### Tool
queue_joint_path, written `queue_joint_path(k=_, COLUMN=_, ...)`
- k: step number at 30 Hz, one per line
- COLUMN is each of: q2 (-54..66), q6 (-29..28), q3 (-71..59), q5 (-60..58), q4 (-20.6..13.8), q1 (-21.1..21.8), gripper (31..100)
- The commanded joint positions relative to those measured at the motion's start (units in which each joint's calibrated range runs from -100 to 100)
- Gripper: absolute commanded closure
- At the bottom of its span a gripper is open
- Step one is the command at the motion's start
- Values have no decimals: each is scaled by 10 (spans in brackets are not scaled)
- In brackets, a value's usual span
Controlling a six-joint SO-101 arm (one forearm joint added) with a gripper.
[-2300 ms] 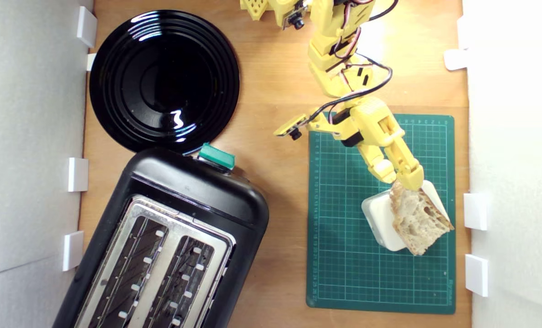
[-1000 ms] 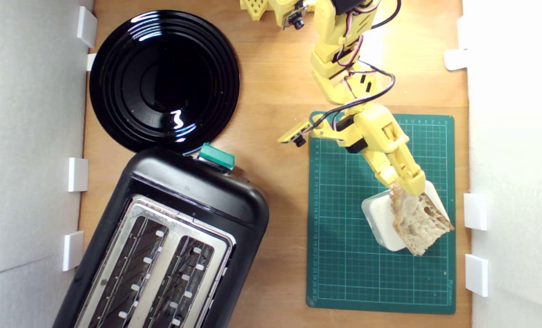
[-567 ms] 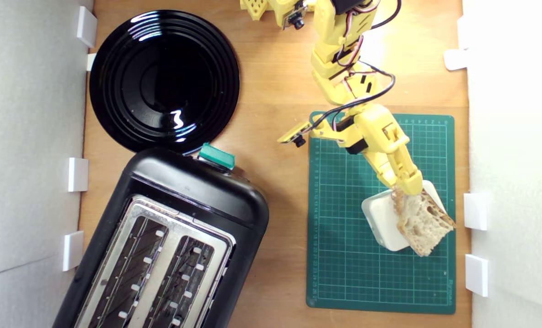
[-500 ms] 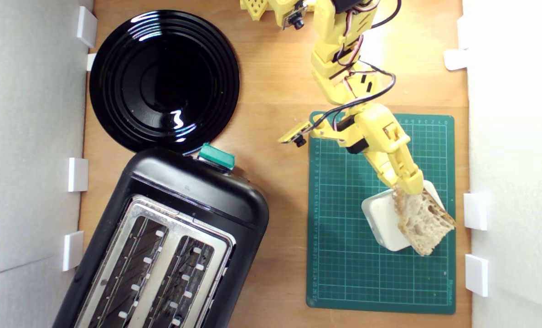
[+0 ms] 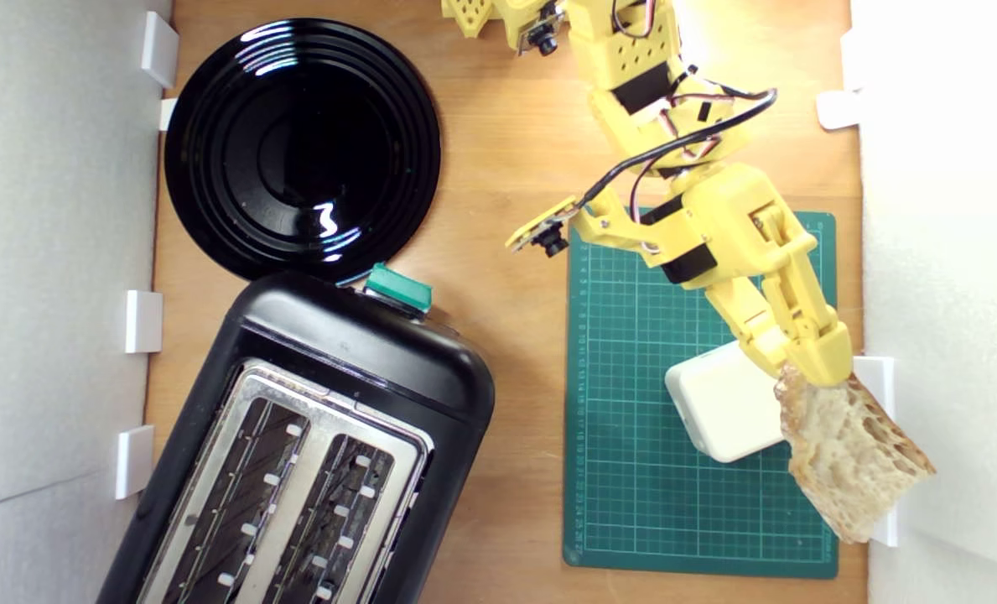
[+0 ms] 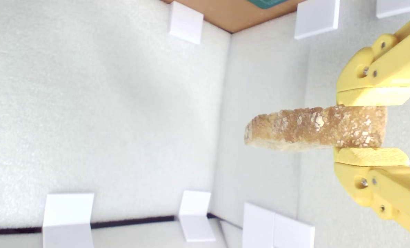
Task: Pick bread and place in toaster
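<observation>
The yellow gripper (image 6: 372,126) is clamped on the bread (image 6: 315,128), both pads pressed against the slice's flat faces, the floury golden crust edge facing the wrist camera with only white foam wall behind it. In the exterior view the gripper (image 5: 808,369) holds the bread (image 5: 850,453) by one end, and the slice hangs out past the green cutting mat (image 5: 632,436) at the exterior view's right, over the white foam wall (image 5: 951,252). Just beside it sits the cream block (image 5: 724,407), bare on the mat, the bread lifted clear of it. Well apart, at the exterior view's lower left, stands the toaster (image 5: 314,453), black, both wire-guarded slots empty, teal lever (image 5: 397,288) at its end. Touching that end lies the glossy black plate (image 5: 301,147) on the wooden table (image 5: 506,151).
</observation>
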State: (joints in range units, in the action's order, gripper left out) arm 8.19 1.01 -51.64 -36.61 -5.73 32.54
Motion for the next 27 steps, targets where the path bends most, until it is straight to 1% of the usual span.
queue_joint_path(k=1, q2=161, q6=2, q3=22, q5=125, q4=-3, q1=-2, gripper=707)
queue_joint_path(k=4, q2=234, q6=4, q3=40, q5=231, q4=-3, q1=-6, gripper=707)
queue_joint_path(k=7, q2=278, q6=28, q3=112, q5=367, q4=-3, q1=-23, gripper=711)
queue_joint_path(k=13, q2=278, q6=75, q3=304, q5=607, q4=-3, q1=-58, gripper=707)
queue_joint_path(k=17, q2=277, q6=118, q3=435, q5=758, q4=-3, q1=-79, gripper=706)
queue_joint_path(k=20, q2=277, q6=150, q3=502, q5=829, q4=-3, q1=-103, gripper=706)
queue_joint_path(k=25, q2=268, q6=220, q3=589, q5=885, q4=-3, q1=-138, gripper=705)
queue_joint_path(k=27, q2=248, q6=246, q3=645, q5=933, q4=-3, q1=-152, gripper=705)
